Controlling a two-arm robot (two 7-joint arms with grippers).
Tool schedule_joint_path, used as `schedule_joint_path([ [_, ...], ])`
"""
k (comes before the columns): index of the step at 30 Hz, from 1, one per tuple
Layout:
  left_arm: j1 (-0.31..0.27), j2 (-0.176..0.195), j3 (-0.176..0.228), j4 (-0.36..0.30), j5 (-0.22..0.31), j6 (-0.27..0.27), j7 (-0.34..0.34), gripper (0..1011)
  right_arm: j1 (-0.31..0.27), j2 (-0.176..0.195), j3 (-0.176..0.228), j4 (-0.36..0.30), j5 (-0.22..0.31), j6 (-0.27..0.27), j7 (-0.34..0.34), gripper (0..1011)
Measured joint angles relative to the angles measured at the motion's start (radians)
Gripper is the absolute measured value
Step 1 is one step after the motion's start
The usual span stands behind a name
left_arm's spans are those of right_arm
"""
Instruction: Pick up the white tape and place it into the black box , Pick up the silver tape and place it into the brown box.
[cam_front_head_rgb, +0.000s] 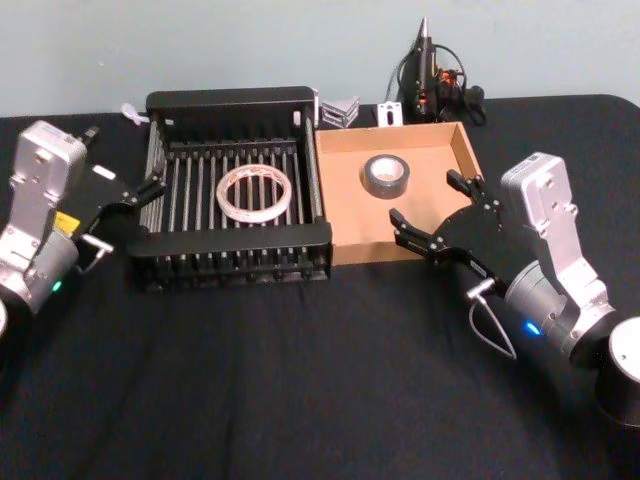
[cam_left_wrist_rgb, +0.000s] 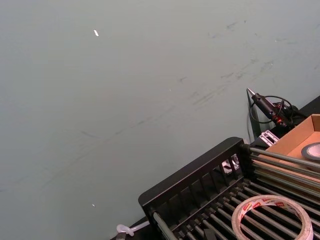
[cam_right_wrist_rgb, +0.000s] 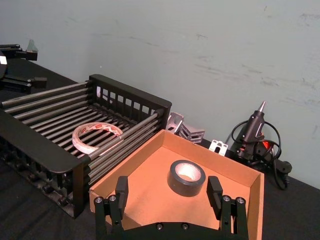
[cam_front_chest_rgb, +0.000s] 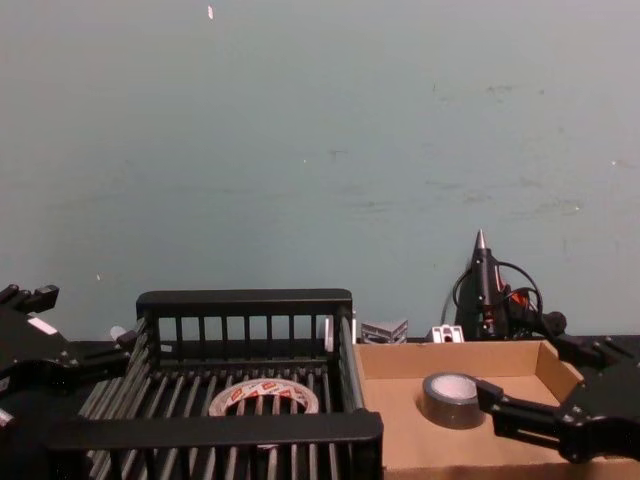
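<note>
Looks basically done to me — the white tape (cam_front_head_rgb: 254, 194) lies flat in the black box (cam_front_head_rgb: 232, 103) and the silver tape (cam_front_head_rgb: 385, 176) in the brown box (cam_front_head_rgb: 467, 152) beside it, so next is just pulling back, with the right end effector (cam_front_head_rgb: 426, 214) spread wide and empty at the brown box's near corner — left end effector (cam_front_head_rgb: 140, 192), also empty, by the black box's left side

a lab or workshop bench: black-clothed table (cam_front_head_rgb: 300, 380), bare pale wall (cam_front_chest_rgb: 320, 150), corded glue gun (cam_right_wrist_rgb: 252, 131).

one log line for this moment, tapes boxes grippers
white tape: in black box | silver tape: in brown box | left gripper: open, empty, at black box | right gripper: open, empty, at brown box
</note>
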Motion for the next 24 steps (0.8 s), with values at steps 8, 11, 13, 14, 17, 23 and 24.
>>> schedule_joint_path([
  [8,0.0,0.0,0.0,0.0,0.0,0.0,0.0,1001,0.0,0.0,0.0,0.0,0.0,0.0,0.0,1003],
  [11,0.0,0.0,0.0,0.0,0.0,0.0,0.0,1001,0.0,0.0,0.0,0.0,0.0,0.0,0.0,1003],
  [13,0.0,0.0,0.0,0.0,0.0,0.0,0.0,1001,0.0,0.0,0.0,0.0,0.0,0.0,0.0,1003],
  [14,0.0,0.0,0.0,0.0,0.0,0.0,0.0,1001,0.0,0.0,0.0,0.0,0.0,0.0,0.0,1003],
  [17,0.0,0.0,0.0,0.0,0.0,0.0,0.0,1001,0.0,0.0,0.0,0.0,0.0,0.0,0.0,1002],
  [23,0.0,0.0,0.0,0.0,0.0,0.0,0.0,1001,0.0,0.0,0.0,0.0,0.0,0.0,0.0,1003],
  [24,0.0,0.0,0.0,0.0,0.0,0.0,0.0,1001,0.0,0.0,0.0,0.0,0.0,0.0,0.0,1003],
])
